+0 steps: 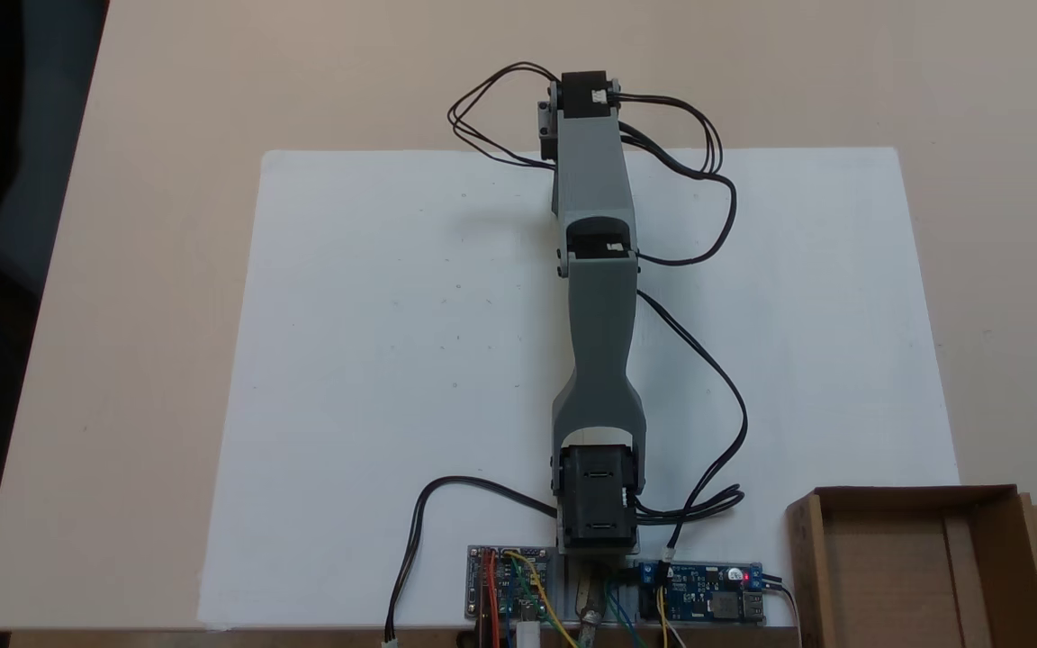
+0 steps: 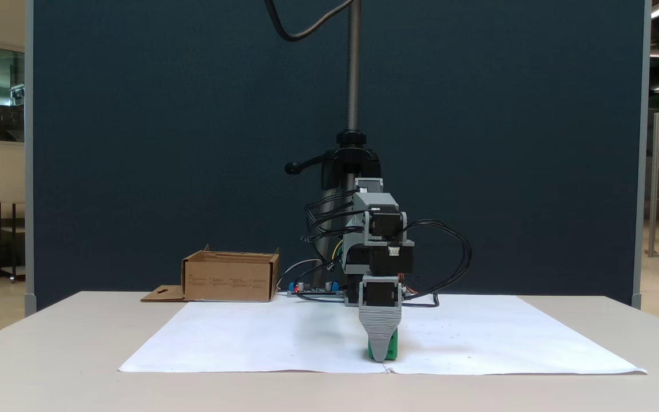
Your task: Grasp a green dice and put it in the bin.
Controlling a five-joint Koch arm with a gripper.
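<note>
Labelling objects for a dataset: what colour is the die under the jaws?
Bright green die, seen best in a fixed view from the front.

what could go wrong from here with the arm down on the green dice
1. In a fixed view the pincer covers most of the green dice, and whether its jaws have closed cannot be told; lifting now may leave the dice on the white paper.
2. The bin stands beside the arm's base, far from the dice, so a weak grip could drop it on the way.
3. Loose black cables hang beside the arm and might snag during the swing.
</note>
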